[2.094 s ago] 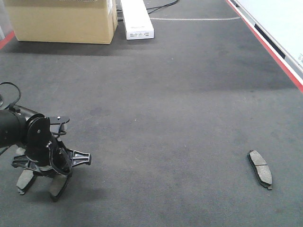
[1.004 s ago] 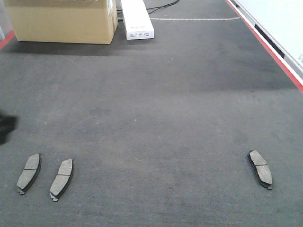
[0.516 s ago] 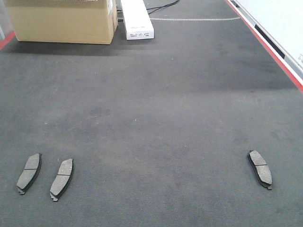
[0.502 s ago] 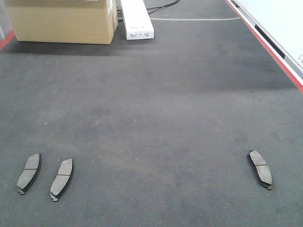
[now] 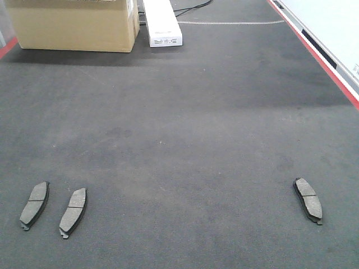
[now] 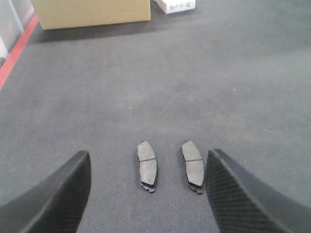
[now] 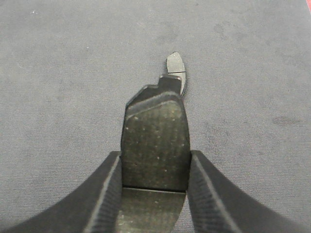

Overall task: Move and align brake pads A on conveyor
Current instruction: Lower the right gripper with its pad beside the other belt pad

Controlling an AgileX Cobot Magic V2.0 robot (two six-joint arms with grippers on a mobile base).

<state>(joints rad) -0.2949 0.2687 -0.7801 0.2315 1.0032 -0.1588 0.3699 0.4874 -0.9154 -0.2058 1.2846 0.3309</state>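
Change: left arm, which stood over the lower-left pads earlier, has left the front view; both pads lie uncovered.
Left pair (image 5: 34,205) (image 5: 73,210): side by side, near-parallel, apparently already aligned on the conveyor (image 5: 185,129).
Left gripper (image 6: 146,194): released, fingers spread wide either side of the pair, holding nothing.
Lone pad (image 5: 308,200): lower right, well apart from the pair, tilted the other way.
Right gripper (image 7: 154,145): clenched on a fourth pad (image 7: 154,143), hanging short of the lone pad, probably to set it alongside.
Surroundings: cardboard box (image 5: 73,22) and white box (image 5: 162,22) at the top, far off; nothing obstructs.
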